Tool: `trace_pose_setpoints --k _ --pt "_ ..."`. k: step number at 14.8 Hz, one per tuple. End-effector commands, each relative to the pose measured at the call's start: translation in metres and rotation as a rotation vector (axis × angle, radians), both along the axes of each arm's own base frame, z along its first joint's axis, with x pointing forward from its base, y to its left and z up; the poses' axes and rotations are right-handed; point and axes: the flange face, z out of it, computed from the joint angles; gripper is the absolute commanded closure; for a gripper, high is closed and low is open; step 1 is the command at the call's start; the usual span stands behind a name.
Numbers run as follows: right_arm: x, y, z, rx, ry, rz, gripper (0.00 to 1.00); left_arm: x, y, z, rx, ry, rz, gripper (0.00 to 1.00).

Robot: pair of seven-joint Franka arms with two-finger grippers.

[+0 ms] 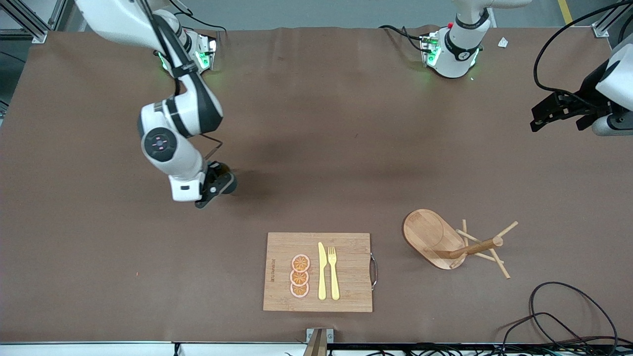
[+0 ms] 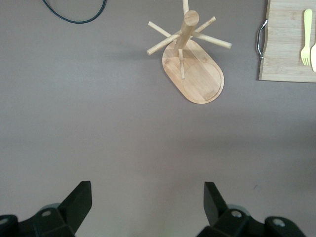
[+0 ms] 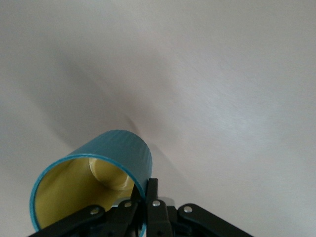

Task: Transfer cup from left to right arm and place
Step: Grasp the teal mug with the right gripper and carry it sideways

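Down low over the bare brown table (image 1: 316,148), toward the right arm's end, the right gripper (image 1: 213,185) holds the cup (image 3: 94,185); its fingers are pinched tight on the cup's rim, one inside the yellow wall and one outside the teal wall, as the right wrist view shows; in that view the cup lies tilted, its open mouth turned toward the camera and its yellow inside plainly seen; in the front view the cup is mostly hidden by the gripper, only a dark shape showing at the fingers; whether it touches the table I cannot tell.

The left gripper (image 1: 559,114) hangs in the air over the left arm's end of the table, well apart from the cup; its fingers (image 2: 79,200) stand spread wide with nothing between them; the left arm waits.

Nearer to the front camera lies a wooden cutting board (image 1: 346,291) with a metal handle (image 1: 374,271) on the edge toward the left arm's end; on it rest three orange slices (image 1: 299,276) in a row, and beside them a yellow knife (image 1: 321,272) and a yellow fork (image 1: 334,273), side by side; near the board, toward the left arm's end, stands a wooden mug rack (image 1: 435,240) with pegs on an oval base.
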Motion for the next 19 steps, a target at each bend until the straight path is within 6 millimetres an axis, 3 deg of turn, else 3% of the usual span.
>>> trace_pose_setpoints --k 1,7,10,13,19 --pt "-0.001 -0.07 0.011 0.02 0.009 0.176 0.98 -0.001 -0.001 0.006 -0.024 -0.01 0.0 0.0" --pt "0.002 -0.182 0.004 0.051 0.0 0.441 0.98 0.003 0.005 0.008 -0.013 -0.016 -0.006 0.0" --pt "-0.015 -0.213 -0.019 0.047 -0.033 0.494 0.98 0.008 0.004 0.012 -0.014 -0.028 0.0 0.0" --pt "-0.023 -0.215 -0.034 0.036 -0.072 0.545 0.99 0.008 0.004 0.011 -0.013 -0.026 0.011 0.0" --pt "-0.016 -0.211 -0.034 0.012 -0.118 0.667 0.99 0.008 0.006 0.011 -0.014 -0.025 -0.003 0.0"
